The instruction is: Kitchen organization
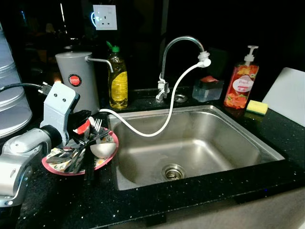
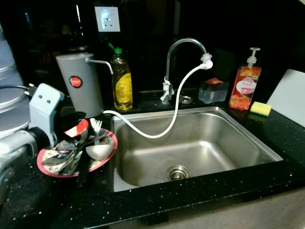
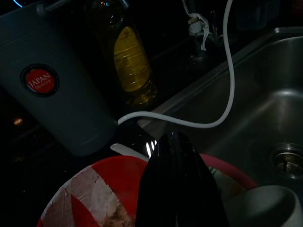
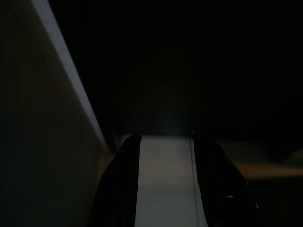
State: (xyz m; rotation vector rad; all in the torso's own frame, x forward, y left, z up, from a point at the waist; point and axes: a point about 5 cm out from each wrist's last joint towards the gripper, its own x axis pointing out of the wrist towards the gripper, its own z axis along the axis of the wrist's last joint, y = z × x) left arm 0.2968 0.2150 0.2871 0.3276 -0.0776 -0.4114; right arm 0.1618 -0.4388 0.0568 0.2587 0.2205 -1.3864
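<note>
**Left claw down on the plate beside the sink**

A pink-rimmed plate [image 1: 107,160] sits on the black counter [image 1: 190,195], just left of the steel sink [image 1: 200,138]. It is piled up — a fork [image 1: 97,125], a white spoon [image 1: 102,150] and a round red-and-white dish [image 3: 90,198]. The left gripper [image 1: 86,143] reaches over that pile from the left, its black fingers [image 3: 177,184] pressed together with no gap showing; whether they pinch anything I cannot tell. The right gripper [image 4: 165,179] moves quickly in the dark, fingers parted and empty.

Behind the plate stand a grey flask [image 1: 76,78] and a yellow bottle [image 1: 117,81]. A white hose [image 1: 162,126] runs from the tap [image 1: 183,47] down into the sink and out toward the plate. On the right — a soap dispenser [image 1: 241,83] and a sponge [image 1: 257,107].
</note>
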